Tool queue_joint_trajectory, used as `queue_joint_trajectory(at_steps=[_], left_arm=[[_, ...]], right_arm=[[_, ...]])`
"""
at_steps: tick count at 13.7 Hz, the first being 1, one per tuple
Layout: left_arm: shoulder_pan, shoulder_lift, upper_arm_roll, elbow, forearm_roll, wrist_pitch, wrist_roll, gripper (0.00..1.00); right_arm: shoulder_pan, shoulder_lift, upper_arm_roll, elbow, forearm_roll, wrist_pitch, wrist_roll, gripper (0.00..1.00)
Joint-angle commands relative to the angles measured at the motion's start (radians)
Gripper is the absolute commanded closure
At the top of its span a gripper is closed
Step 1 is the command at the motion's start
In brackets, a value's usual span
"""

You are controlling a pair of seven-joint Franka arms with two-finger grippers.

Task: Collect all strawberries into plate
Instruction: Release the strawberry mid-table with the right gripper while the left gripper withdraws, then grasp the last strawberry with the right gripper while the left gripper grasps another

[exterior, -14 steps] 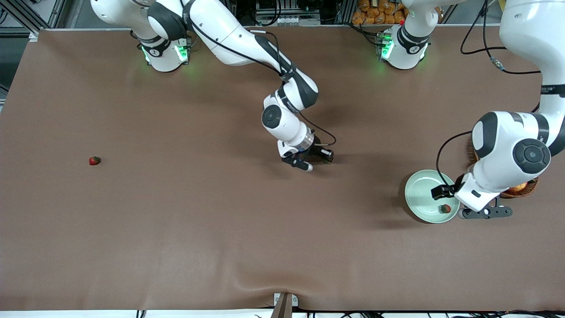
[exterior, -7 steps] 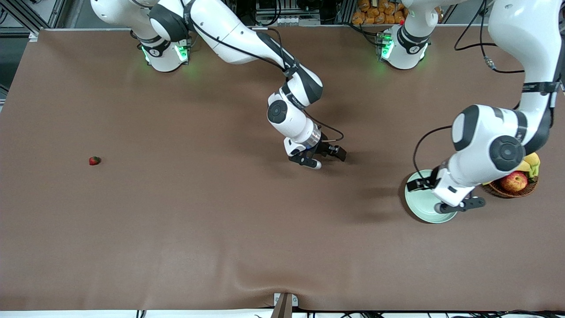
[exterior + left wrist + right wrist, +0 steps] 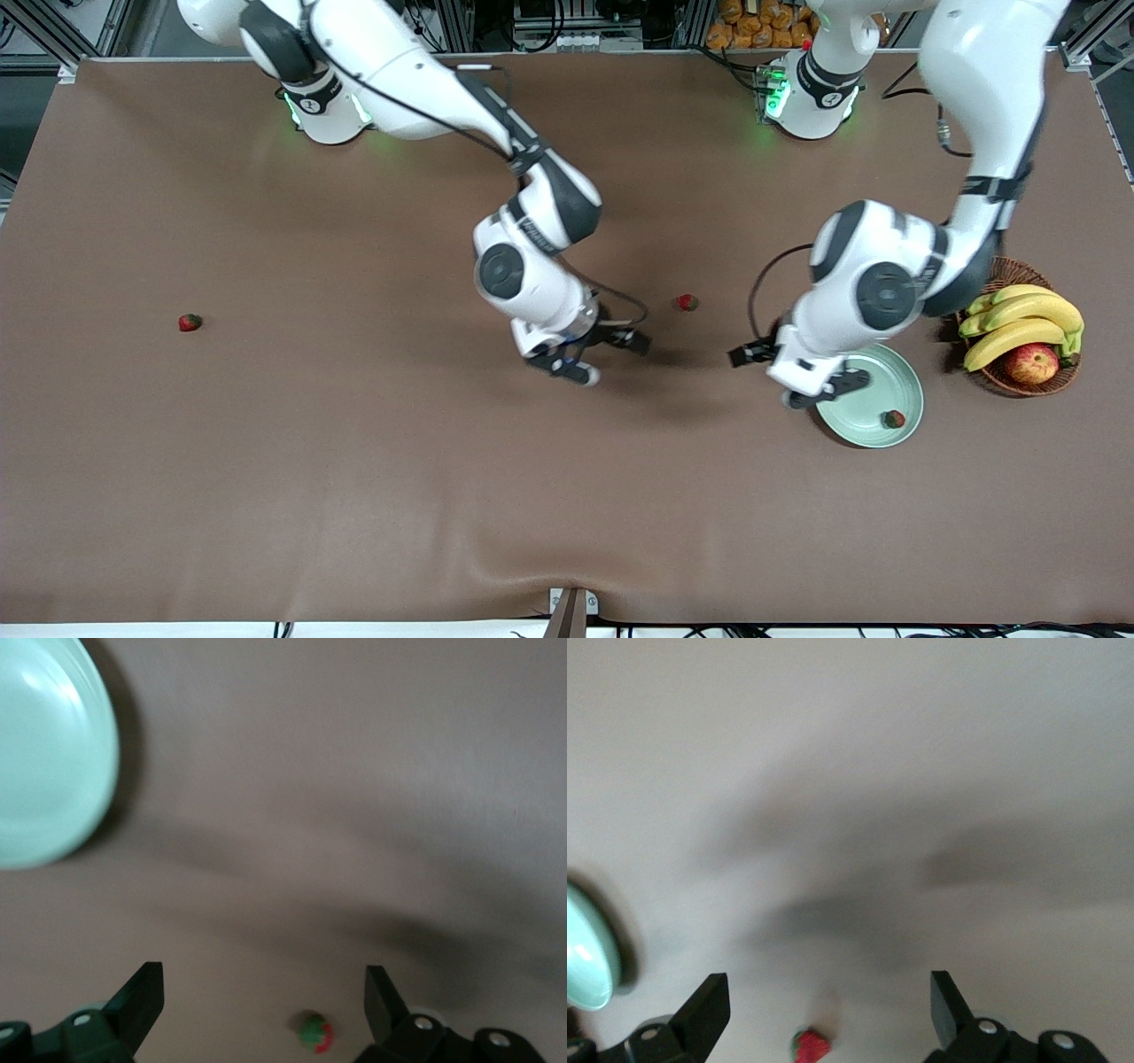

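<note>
One strawberry (image 3: 894,418) lies in the plate (image 3: 864,390). A second strawberry (image 3: 686,303) rests mid-desk; a third (image 3: 189,322) sits far out on the right arm's side. Right claw (image 3: 576,359) is over bare desk (image 3: 354,461), fingers spread. Left claw (image 3: 811,390) is over bare desk beside the plate. Basket (image 3: 1019,377) holds bananas (image 3: 1019,319) and an apple (image 3: 1032,363).

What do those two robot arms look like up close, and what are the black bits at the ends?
Both arms are glossy white with dark grey joint bands and round caps. Green lights glow on their bases. Thin black cables loop along the wrists. The left gripper and right gripper are black, each with two flat fingers.
</note>
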Motion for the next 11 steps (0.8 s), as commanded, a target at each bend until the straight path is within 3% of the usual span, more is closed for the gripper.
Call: queue_joint_trajectory(at_steps=[1, 5, 8, 11], left_arm=[[-0.047, 0.015, 0.002, -0.018, -0.007, -0.001, -0.11, 0.0], [-0.093, 0.012, 0.002, -0.096, -0.008, 0.033, -0.315, 0.0], [-0.093, -0.007, 0.0, -0.209, -0.007, 0.134, -0.471, 0.0], [-0.123, -0.009, 0.002, -0.3, -0.001, 0.29, -0.661, 0.0]], right_arm=[[-0.118, -0.075, 0.026, -0.017, -0.085, -0.183, -0.038, 0.0], [-0.299, -0.2, 0.017, -0.057, -0.201, -0.505, -0.305, 0.0], [-0.445, -0.328, 0.017, -0.225, -0.342, -0.524, -0.491, 0.0], [-0.601, -0.394, 0.012, -0.339, -0.396, -0.518, -0.692, 0.0]])
